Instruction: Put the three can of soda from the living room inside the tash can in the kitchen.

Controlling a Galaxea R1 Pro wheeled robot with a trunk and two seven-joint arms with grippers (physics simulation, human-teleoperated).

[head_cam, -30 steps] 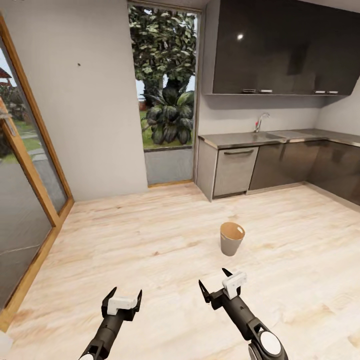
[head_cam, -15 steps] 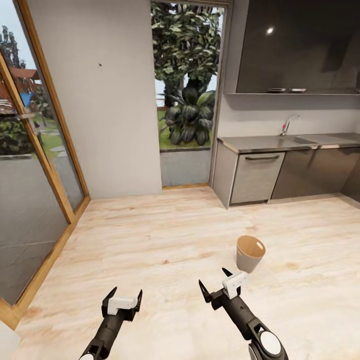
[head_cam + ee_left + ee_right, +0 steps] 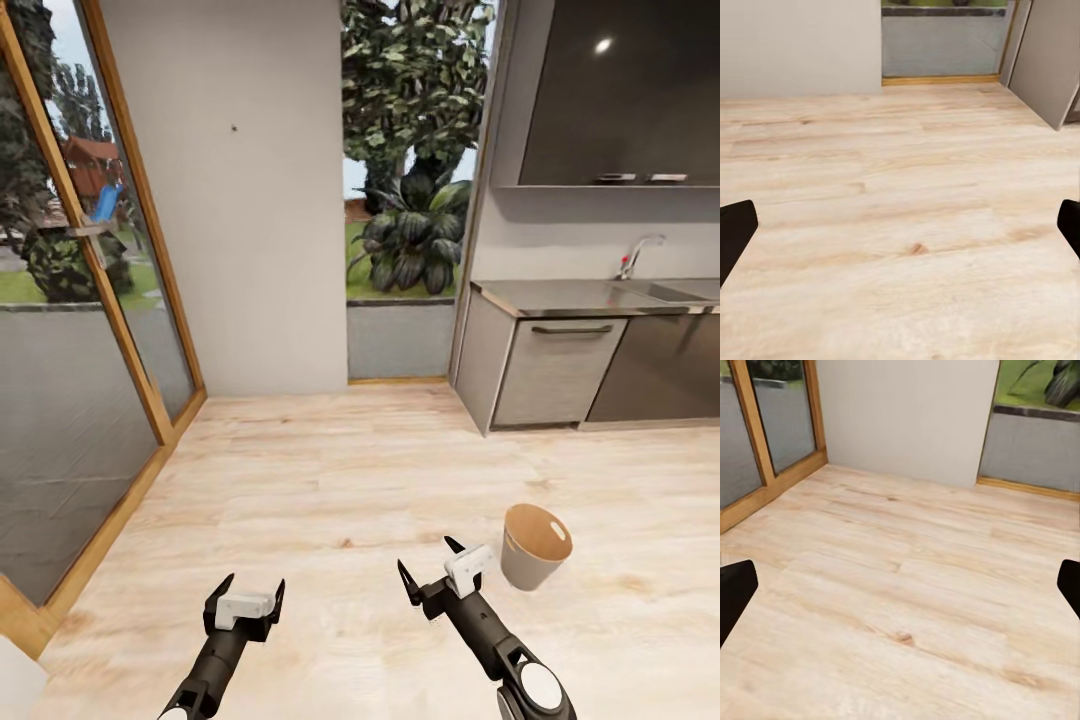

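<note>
Since a second ago my whole head view has swung: the tash can, the window and the worktop have all slid toward my right side of the picture, and more of the glass door shows at my left. That is the camera turning; my arms sit in the same spots in the view as before.

From my head, the tash can stands upright on the pale wooden floor, just beside my right gripper and a little beyond it, not touching. Its brown inner wall shows and I see no soda cans. My right gripper has its black fingers spread, nothing between them. My left gripper is likewise spread and empty, low over the floor. Further off are the grey worktop with its tap, the pale drawer front and the dark upper cupboards.

At my left wrist, my fingertips sit at the picture's two edges, wide apart, over bare planks.

At my right wrist, my fingertips are equally far apart, with floor, a grey wall and the door frame beyond.
</note>
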